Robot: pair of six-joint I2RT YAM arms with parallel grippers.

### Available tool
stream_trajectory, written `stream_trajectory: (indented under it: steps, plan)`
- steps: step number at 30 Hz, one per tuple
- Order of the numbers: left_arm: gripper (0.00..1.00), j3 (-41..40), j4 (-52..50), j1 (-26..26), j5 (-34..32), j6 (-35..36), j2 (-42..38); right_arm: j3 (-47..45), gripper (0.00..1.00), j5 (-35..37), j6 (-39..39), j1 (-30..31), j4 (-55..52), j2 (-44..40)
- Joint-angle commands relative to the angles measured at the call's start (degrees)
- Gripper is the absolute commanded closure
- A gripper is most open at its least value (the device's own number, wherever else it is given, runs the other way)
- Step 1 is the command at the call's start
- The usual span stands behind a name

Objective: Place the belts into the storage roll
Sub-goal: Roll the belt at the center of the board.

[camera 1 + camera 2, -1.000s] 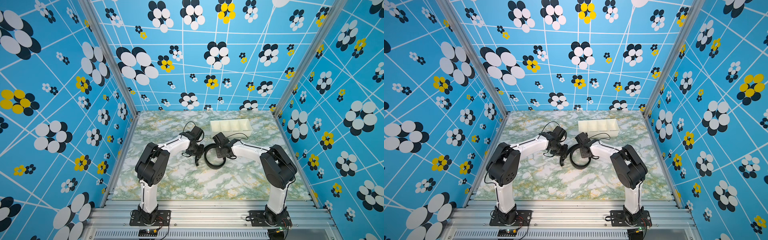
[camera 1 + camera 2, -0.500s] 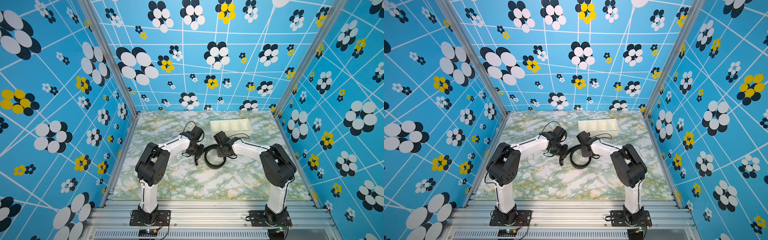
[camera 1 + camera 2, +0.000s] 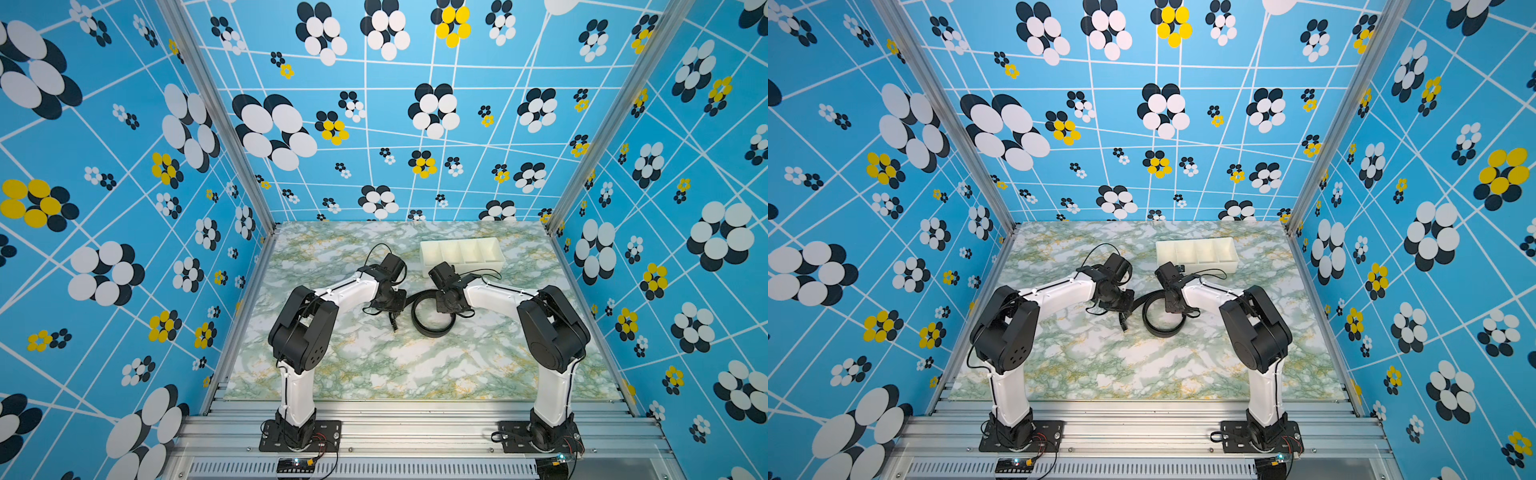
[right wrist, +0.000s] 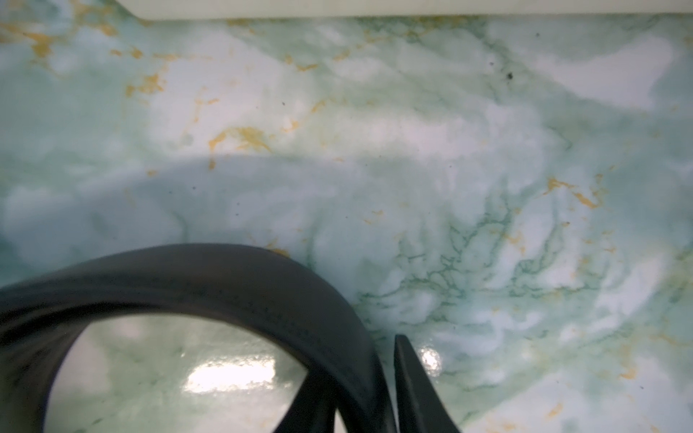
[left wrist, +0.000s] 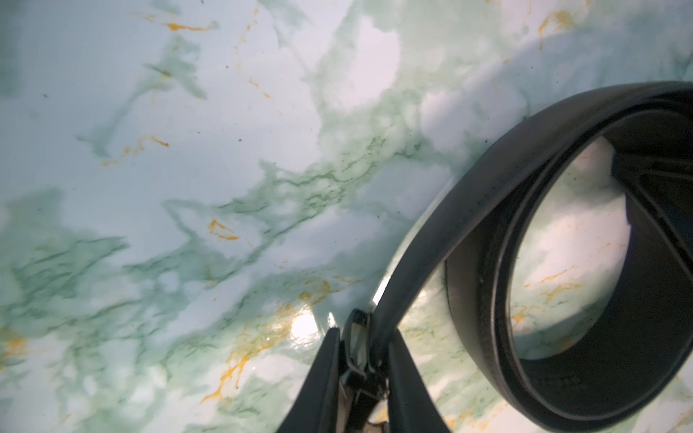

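Note:
The black belt (image 3: 432,331) (image 3: 1163,331) lies as an upright coil on the marble table between both arms. Its buckle end runs out to my left gripper (image 3: 393,318) (image 3: 1123,319), which is shut on the buckle (image 5: 354,337) and strap. In the left wrist view the left gripper (image 5: 363,333) shows the strap (image 5: 487,210) leading back to the coil. My right gripper (image 3: 446,308) (image 3: 1173,308) straddles the coil's far wall. In the right wrist view the right gripper (image 4: 360,360) has the belt (image 4: 225,277) between its fingers, with a gap at one finger. The cream storage roll (image 3: 461,264) (image 3: 1198,267) stands behind, holding nothing.
The storage roll's near wall (image 4: 375,7) lies just beyond the right gripper. Patterned blue walls enclose the table on three sides. Thin black cables loop off both wrists, one (image 3: 374,251) arching above the left arm.
The right gripper's jaws have widened around the coil wall and its wrist has shifted slightly. The left gripper keeps its hold on the buckle end.

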Motion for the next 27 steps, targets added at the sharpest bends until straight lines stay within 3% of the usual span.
stream_trajectory:
  steps: [1, 27]
  plan:
    - [1.0, -4.4, -6.2, 1.4, -2.5, -0.2, 0.1, 0.0, 0.7, 4.0, 2.9, -2.0, -5.7, 2.4]
    - [1.0, -13.3, -4.3, 7.4, -2.2, -0.6, -6.1, -2.3, 0.64, 4.6, 8.2, -3.8, -7.7, 2.7]
